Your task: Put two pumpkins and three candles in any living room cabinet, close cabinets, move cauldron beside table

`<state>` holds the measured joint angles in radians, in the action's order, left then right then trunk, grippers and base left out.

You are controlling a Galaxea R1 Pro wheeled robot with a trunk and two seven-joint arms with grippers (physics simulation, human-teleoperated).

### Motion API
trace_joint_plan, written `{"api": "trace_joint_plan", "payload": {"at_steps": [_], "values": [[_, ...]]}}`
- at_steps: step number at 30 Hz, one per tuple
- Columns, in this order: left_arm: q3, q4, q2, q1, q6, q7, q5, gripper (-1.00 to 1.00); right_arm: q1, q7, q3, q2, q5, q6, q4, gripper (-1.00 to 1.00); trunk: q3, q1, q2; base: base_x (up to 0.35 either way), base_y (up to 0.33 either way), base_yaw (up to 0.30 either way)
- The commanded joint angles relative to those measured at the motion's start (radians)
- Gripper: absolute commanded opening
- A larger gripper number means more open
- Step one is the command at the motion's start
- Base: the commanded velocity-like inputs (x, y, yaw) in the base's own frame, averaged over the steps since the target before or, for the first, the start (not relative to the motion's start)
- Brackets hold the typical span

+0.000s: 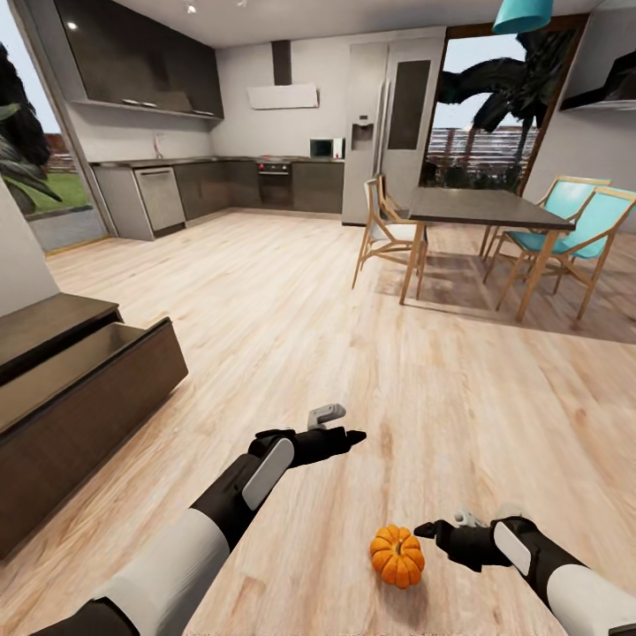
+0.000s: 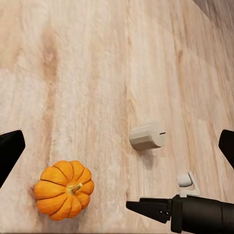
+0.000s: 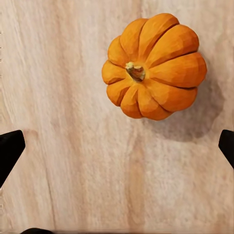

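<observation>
An orange ribbed pumpkin (image 1: 397,555) (image 2: 64,189) (image 3: 152,66) sits upright on the wood floor. My right gripper (image 1: 427,530) (image 3: 117,148) hovers just beside it, open, with nothing between its fingers; it also appears in the left wrist view (image 2: 134,205). My left gripper (image 1: 352,435) (image 2: 117,148) is open and empty, above the floor farther from me. A short pale cylinder (image 2: 147,136), a candle by its look, stands upright on the floor a little beyond the pumpkin. The dark-brown cabinet (image 1: 88,397) at the left has a drawer pulled out. The cauldron and the coffee table are out of view.
A dark dining table (image 1: 481,208) with wooden and turquoise chairs (image 1: 393,234) stands at the back right. Kitchen counters (image 1: 221,181) and a fridge (image 1: 389,124) line the far wall. Bare wood floor (image 1: 291,336) stretches between me and them.
</observation>
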<state>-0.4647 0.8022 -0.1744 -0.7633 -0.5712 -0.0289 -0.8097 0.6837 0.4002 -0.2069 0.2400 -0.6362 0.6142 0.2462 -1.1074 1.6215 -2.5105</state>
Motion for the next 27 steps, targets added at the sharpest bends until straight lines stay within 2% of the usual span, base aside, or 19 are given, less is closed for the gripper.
{"api": "trace_joint_plan", "payload": {"at_steps": [1,3,8,17,27], "values": [[0.000,0.000,0.000,-0.001,-0.003,-0.002,0.000,1.00,0.000,0.008,-0.005,0.001,-0.002,0.003,0.001,1.00,-0.007,0.000,-0.001,0.000,0.000,0.000],[0.001,0.000,0.000,-0.001,-0.003,-0.002,0.000,1.00,0.000,0.041,-0.004,0.001,-0.002,0.008,0.001,1.00,-0.017,0.001,-0.001,0.000,0.000,0.000],[0.001,0.000,0.000,-0.001,-0.003,-0.002,0.000,1.00,0.000,0.077,-0.003,0.001,-0.001,0.015,0.001,1.00,-0.045,0.003,-0.002,0.000,0.000,0.000],[0.001,0.001,0.000,-0.001,-0.003,-0.003,0.000,1.00,0.000,0.082,-0.004,0.001,0.000,0.013,0.001,1.00,-0.094,0.007,-0.004,0.000,0.000,0.000],[0.001,0.003,0.000,-0.001,-0.002,-0.003,-0.002,1.00,0.000,0.080,-0.005,0.001,0.000,0.006,0.001,1.00,-0.105,0.007,-0.004,0.000,0.000,0.000]]}}
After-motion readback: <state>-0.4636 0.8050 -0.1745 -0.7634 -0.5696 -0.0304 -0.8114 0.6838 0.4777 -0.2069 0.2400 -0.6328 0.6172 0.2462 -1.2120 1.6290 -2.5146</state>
